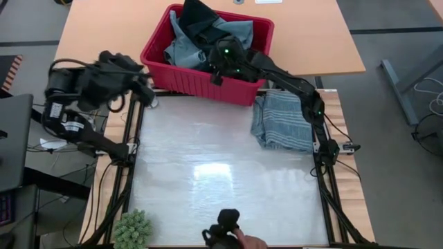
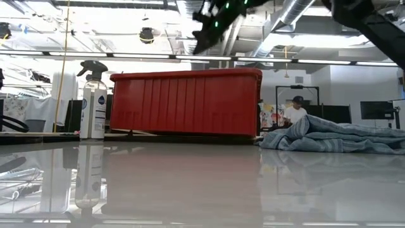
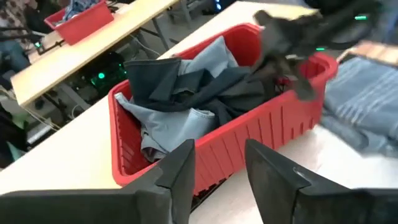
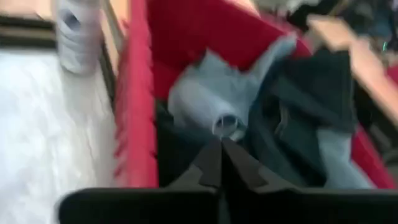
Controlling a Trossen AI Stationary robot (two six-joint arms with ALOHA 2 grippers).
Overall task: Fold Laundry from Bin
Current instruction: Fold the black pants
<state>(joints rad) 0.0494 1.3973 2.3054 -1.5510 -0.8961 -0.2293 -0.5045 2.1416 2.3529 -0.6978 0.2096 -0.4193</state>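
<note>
The red bin (image 1: 181, 77) stands at the table's far edge, filled with laundry: a black garment (image 1: 197, 21) lying over light blue cloth (image 1: 181, 50). My right gripper (image 4: 219, 149) reaches over the bin from the right and is shut on nothing. A grey-blue striped garment (image 1: 284, 121) lies bunched flat on the table's far right. My left gripper (image 3: 217, 171) hovers open at the bin's left near corner (image 1: 149, 93), with nothing between its fingers. My right gripper holds nothing between its two fingertips. The fingers slant down above the bin from the table's right. The light blue garment lies slack in the bin among the dark cloth (image 4: 298, 118).
A spray bottle (image 2: 93, 101) stands by the bin's left near corner. A small green plant (image 1: 131, 229) sits at the near left corner. A person's hand (image 1: 250, 242) with a dark object shows at the near edge. The table's middle (image 1: 221, 173) is bare.
</note>
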